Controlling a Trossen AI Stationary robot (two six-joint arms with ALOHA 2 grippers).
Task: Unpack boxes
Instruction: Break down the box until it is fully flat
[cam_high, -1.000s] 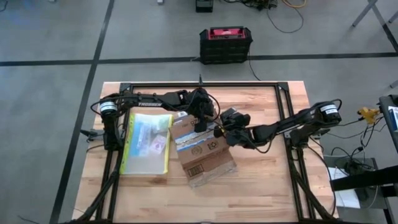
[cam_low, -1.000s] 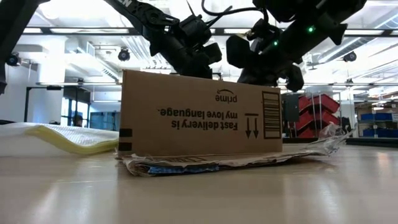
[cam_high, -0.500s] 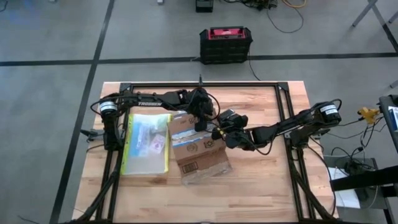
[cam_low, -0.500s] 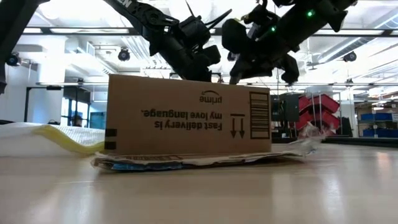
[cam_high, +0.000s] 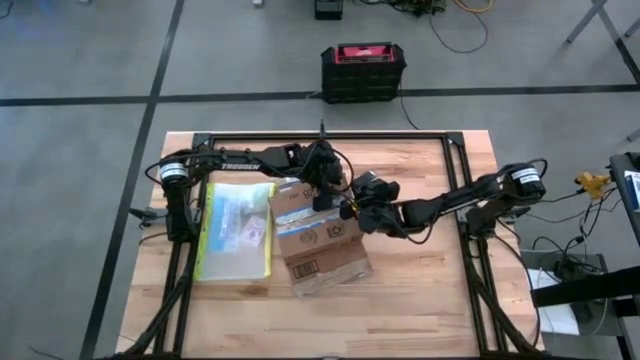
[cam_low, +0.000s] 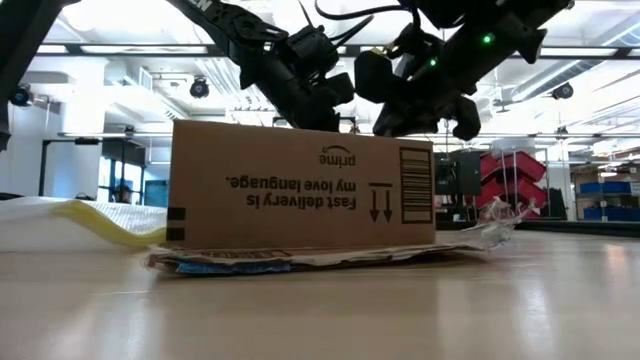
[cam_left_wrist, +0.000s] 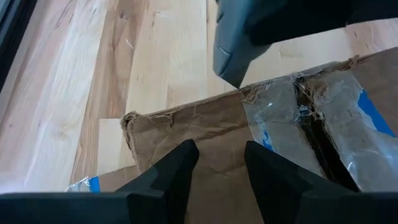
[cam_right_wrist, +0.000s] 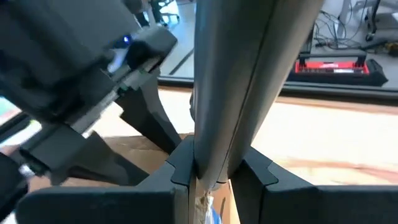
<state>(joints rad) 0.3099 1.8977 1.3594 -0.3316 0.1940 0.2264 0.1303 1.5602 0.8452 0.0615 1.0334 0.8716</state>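
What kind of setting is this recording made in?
Probably a robotics lab or workshop: a wooden table on a concrete floor, cables trailing across it, and red storage bins on shelving behind the cardboard box.

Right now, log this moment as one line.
box: tape slit open | left gripper: open over flap | right gripper: shut on grey tool at box edge

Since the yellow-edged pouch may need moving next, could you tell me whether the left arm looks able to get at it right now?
Probably yes. The pouch lies flat on the table beside the cardboard box, with nothing on top. The left end effector hovers over the box's far edge close by, fingers apart and empty; the right end effector is on the other side.
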